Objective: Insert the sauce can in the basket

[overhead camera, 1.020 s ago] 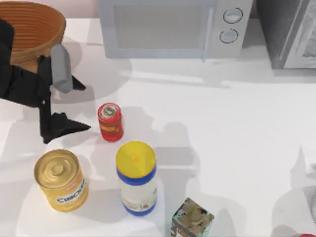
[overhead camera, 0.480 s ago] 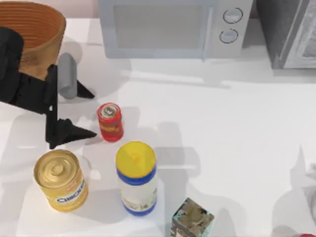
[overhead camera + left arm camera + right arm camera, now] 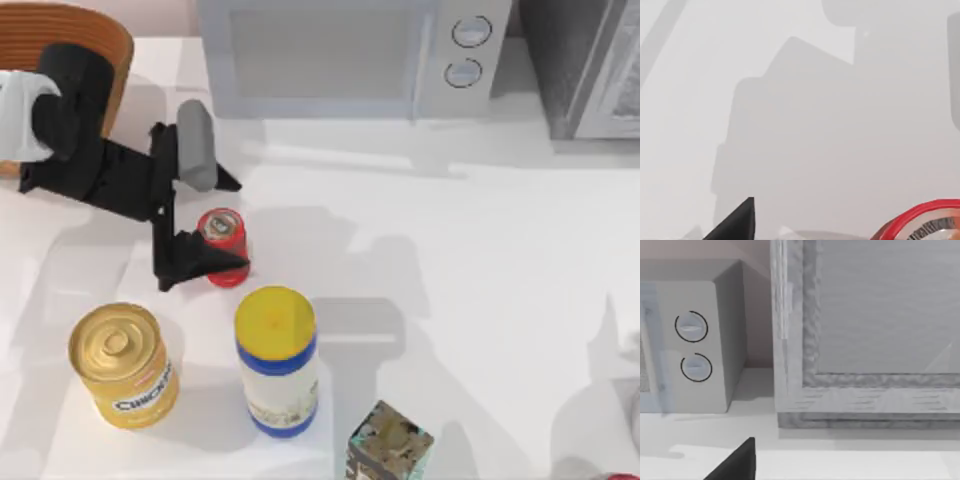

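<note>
Bench [image 3: 480, 300]: white surface, carrying all items listed below.

Microwave [image 3: 350, 55]: at the far edge of the bench, centre; 2 round dials on its right panel. In the right wrist view the microwave [image 3: 695, 345] stands beside a grey appliance [image 3: 865, 330]. A finger [image 3: 735, 462] of the right tool appears at the edge of that view; its opening cannot be told.

Basket [image 3: 110, 40]: far left corner, orange-brown wicker, partly covered by the left arm.

Left tool [image 3: 222, 222]: reaches in from the left at the height of the sauce can, fingers spread wide. 1 finger lies on the far side of the can with a gap to it; the other lies along the can's near side, overlapping it from above. Contact cannot be confirmed. Nothing is gripped.

White bottle [image 3: 277, 362]: yellow cap, upright, nearer the front edge than the sauce can.

Gold can [image 3: 123, 365]: upright, front left, apart from the bottle.

Small box [image 3: 390, 443]: at the front edge, right of the bottle.

Sauce can [image 3: 222, 240]: red, silver top, upright on the bench between the tool's fingers, well apart from the basket. Its red rim [image 3: 927, 222] appears in the left wrist view.
</note>
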